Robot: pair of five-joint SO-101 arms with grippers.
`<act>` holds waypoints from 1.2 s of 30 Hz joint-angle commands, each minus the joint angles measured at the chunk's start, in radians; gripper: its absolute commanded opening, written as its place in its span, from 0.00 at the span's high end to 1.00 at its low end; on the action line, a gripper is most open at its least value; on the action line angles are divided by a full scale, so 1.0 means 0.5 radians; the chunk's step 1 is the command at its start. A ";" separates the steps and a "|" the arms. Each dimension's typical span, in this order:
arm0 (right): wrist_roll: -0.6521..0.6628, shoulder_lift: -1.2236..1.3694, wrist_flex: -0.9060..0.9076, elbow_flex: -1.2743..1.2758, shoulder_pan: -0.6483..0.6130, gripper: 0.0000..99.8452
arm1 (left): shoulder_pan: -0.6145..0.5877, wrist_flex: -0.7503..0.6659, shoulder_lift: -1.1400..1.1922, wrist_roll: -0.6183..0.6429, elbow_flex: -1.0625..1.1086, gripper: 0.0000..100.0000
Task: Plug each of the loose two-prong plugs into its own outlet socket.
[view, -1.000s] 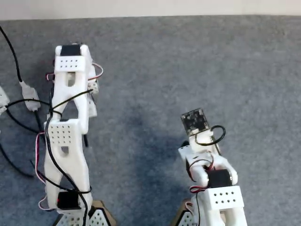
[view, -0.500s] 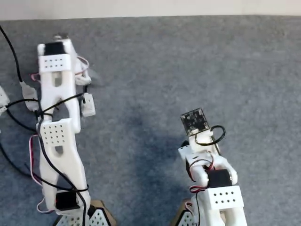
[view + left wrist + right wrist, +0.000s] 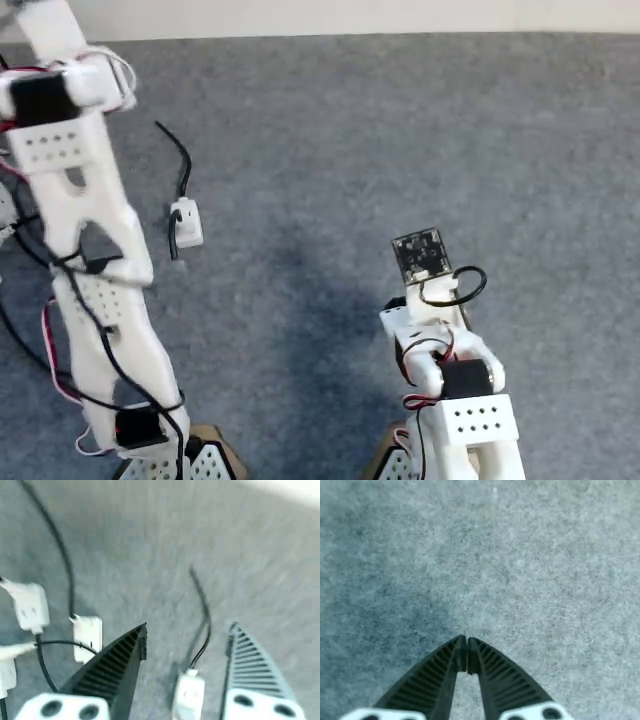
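Left gripper (image 3: 187,630) is spread wide and holds nothing. The loose plug (image 3: 188,698) lies on the mat at lower centre of the left wrist frame, in line with the gap between the jaws. In the high view this plug (image 3: 186,222) sits left of centre, with its black cord (image 3: 180,160) trailing toward upper left. Right gripper (image 3: 467,655) is pressed together and empty over bare mat.

Risks as we judge them:
- We cannot tell which way the prongs face, so a pinch could leave them badly turned.
- The stiff cord may twist the plug on lifting.
- Three white connector blocks (image 3: 31,607) at the left of the wrist frame sit among looped cables, so a jaw could snag one.
- If these are the sockets and lie loose, they may slide under a push.

The surface is a grey mat (image 3: 400,130) with a felt-like nap. A pale strip (image 3: 350,15) runs along the top edge of the high view.
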 commanded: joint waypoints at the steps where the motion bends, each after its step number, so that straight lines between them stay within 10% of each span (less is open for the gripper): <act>1: -0.021 -0.041 0.038 -0.087 -0.002 1.00 | -0.005 0.018 -0.394 0.107 -0.078 0.86; 8: -0.021 -0.474 0.394 -0.394 -0.005 1.00 | -0.008 0.018 -1.011 0.218 0.575 0.99; 17: -0.009 -0.916 0.520 -0.041 -0.005 1.00 | 0.005 -0.021 -2.297 0.316 2.607 1.00; 27: -0.009 -0.913 0.511 0.275 -0.002 1.00 | -0.008 -1.341 -4.006 0.313 5.544 1.00; 36: -0.009 -0.913 0.511 0.707 0.130 1.00 | -0.008 -1.393 -5.016 0.101 6.556 1.00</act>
